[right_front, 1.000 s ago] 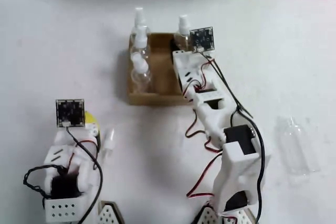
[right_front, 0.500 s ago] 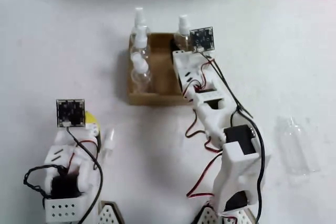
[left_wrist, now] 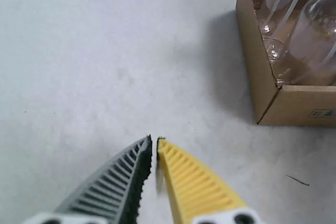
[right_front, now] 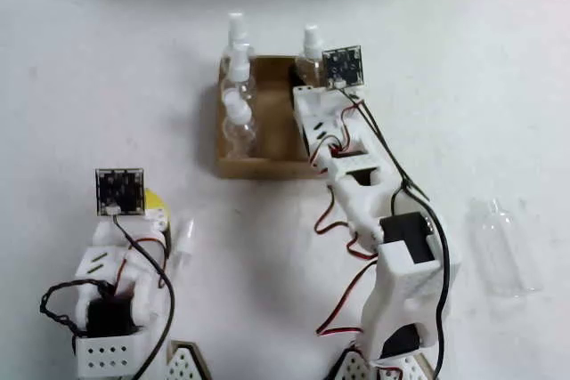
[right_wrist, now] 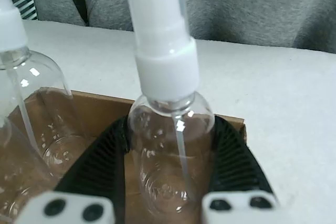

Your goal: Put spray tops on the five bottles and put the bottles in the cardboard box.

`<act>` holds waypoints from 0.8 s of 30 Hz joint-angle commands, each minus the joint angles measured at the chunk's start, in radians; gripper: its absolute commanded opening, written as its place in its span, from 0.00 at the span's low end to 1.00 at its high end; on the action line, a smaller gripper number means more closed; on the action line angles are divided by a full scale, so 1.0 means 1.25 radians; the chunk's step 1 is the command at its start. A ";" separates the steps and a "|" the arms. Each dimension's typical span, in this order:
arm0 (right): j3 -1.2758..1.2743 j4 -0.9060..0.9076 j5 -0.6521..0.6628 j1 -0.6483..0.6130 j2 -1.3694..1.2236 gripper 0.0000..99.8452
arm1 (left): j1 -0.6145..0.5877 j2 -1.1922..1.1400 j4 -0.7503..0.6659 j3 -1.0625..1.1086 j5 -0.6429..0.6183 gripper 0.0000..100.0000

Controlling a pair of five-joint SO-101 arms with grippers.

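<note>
The cardboard box [right_front: 272, 144] sits mid-table with three capped clear bottles [right_front: 239, 113] upright along its left side. My right gripper [right_wrist: 170, 124] is shut on a fourth bottle [right_wrist: 170, 161] that carries a white spray top [right_wrist: 163, 40], held upright at the box's back right corner [right_front: 312, 46]. One uncapped clear bottle [right_front: 501, 251] lies on the table at the right. A loose spray top [right_front: 184, 239] lies beside my left gripper [right_front: 153, 206]. That left gripper [left_wrist: 155, 141] is shut on nothing, low over bare table, with the box's corner [left_wrist: 268, 93] ahead of it.
The right arm [right_front: 392, 220] stretches from the front edge to the box, with red and black cables hanging off it. A grey fabric surface [right_wrist: 236, 3] lies beyond the table's far edge. The table [right_front: 107, 86] is white.
The right arm has shifted only very slightly. The bottles, the box and the left arm stay where they were.
</note>
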State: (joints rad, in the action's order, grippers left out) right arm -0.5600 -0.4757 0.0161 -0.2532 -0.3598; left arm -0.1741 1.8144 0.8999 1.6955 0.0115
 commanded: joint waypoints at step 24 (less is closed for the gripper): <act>0.005 0.004 -0.001 -0.020 0.033 0.12 | 0.009 0.008 -0.028 -0.001 0.010 0.02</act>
State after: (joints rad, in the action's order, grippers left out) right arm -0.5600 -0.4757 0.0161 -0.2562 -0.3583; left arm -0.1741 1.8144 0.8999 1.6955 0.0115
